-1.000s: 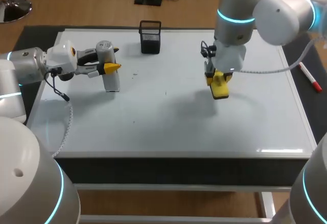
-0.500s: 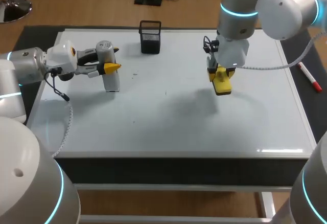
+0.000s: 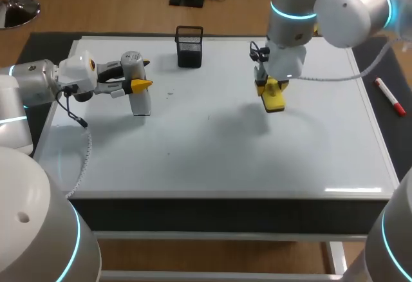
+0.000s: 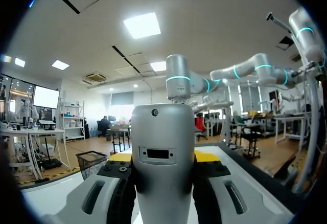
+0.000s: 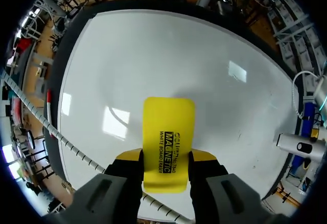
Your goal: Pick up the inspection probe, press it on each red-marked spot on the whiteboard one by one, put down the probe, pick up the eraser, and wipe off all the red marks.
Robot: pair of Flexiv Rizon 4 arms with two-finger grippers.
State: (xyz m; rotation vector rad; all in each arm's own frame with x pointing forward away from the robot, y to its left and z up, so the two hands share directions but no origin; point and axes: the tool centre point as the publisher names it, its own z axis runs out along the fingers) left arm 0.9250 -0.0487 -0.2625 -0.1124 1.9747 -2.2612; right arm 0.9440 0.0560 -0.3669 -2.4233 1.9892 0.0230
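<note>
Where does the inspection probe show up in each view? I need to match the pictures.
Head view: inspection probe upright at the whiteboard's left side, in the left gripper.
Left wrist view: probe between the gripper's fingers, straight ahead.
Right wrist view: probe small, far off beside the eraser, near the whiteboard's edge.
Shared landmark: the whiteboard.

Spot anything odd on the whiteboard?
Nothing spilled or damaged. One oddity: left gripper is shut on the probe, upright above the whiteboard, while right gripper holds the eraser.
</note>
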